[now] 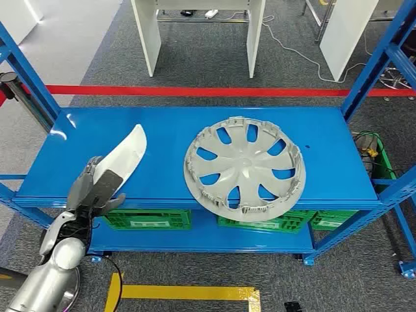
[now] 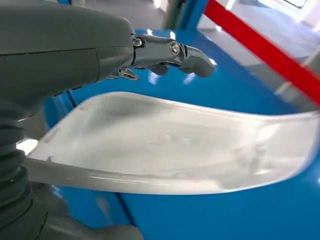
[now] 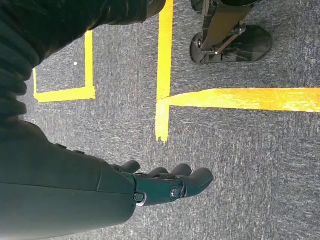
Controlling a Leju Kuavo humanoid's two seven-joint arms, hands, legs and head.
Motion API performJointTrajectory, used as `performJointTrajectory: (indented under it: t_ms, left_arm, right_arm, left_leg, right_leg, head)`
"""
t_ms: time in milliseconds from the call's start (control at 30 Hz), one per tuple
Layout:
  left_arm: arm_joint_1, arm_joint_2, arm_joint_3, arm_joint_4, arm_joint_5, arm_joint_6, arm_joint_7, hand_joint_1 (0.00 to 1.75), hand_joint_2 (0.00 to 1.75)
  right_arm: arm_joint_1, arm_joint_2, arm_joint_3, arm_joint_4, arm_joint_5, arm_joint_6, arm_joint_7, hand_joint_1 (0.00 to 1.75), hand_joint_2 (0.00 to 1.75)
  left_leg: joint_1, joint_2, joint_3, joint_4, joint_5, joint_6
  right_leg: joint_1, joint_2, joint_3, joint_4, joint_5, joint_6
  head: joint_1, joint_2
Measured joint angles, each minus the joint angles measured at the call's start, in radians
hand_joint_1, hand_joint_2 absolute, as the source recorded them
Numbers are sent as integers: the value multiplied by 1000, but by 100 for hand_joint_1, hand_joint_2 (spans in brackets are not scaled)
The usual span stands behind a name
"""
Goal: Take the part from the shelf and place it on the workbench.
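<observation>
A white curved part (image 1: 125, 153) lies on the left of the blue shelf top (image 1: 162, 123), its near end at the shelf's front edge. My left hand (image 1: 95, 188) is at that near end. In the left wrist view the part (image 2: 170, 145) runs between the fingers (image 2: 177, 52) on one side and the thumb (image 2: 94, 232) on the other, with blue shelf showing in the gaps on both sides. My right hand (image 3: 166, 182) hangs over the grey carpet with its fingers stretched out and nothing in it.
A grey wheel cover (image 1: 244, 168) lies in the middle of the shelf, overhanging the front edge. Green crates (image 1: 147, 219) sit on the lower level. Blue uprights (image 1: 377, 65) frame both ends. Behind a red belt barrier (image 1: 196, 91) stand white table legs (image 1: 147, 32).
</observation>
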Motion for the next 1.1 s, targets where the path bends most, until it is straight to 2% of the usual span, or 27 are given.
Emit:
performJointTrajectory:
  t_ms: [400,1100]
  left_arm:
    - [1,0,-26,75,-49,7,6,2,175]
    - [1,-1,-28,98,-48,7,9,2,175]
  right_arm:
    - [-13,0,6,4,0,-6,6,0,175]
    - [-16,0,6,12,0,-8,6,0,175]
  left_leg:
    - [0,0,0,0,0,0]
    - [0,0,0,0,0,0]
  right_leg:
    - [0,0,0,0,0,0]
    - [0,0,0,0,0,0]
  head:
    - [0,0]
    - [0,0]
